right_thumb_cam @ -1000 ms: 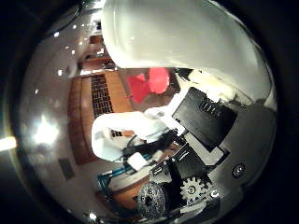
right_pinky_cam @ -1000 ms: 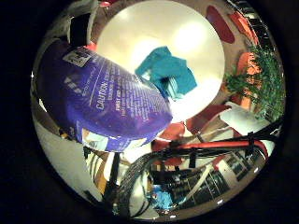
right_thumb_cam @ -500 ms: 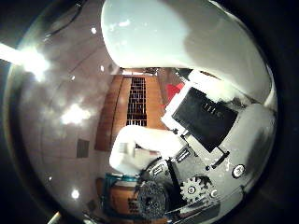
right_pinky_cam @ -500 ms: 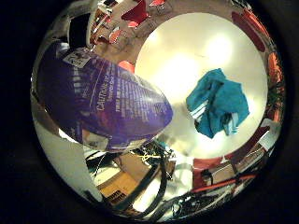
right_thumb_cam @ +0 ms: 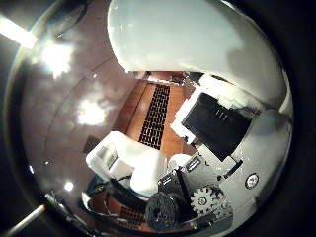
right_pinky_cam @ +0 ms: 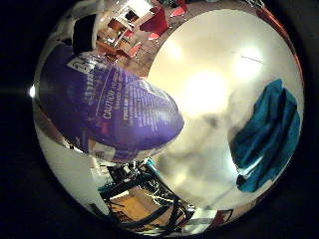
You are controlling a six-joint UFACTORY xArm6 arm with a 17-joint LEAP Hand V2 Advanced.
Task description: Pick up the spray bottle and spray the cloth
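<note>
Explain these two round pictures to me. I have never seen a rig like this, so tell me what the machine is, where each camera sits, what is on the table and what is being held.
Both come from wide-angle cameras set in the palm of a robot hand on an arm. The little finger side view shows the spray bottle, with its purple label, filling much of the view, so it is close against the palm. Beyond it lies a white round table with a crumpled teal cloth on it. The thumb side view shows the bottle's white body and the hand, whose white and black fingers curl round the bottle.
</note>
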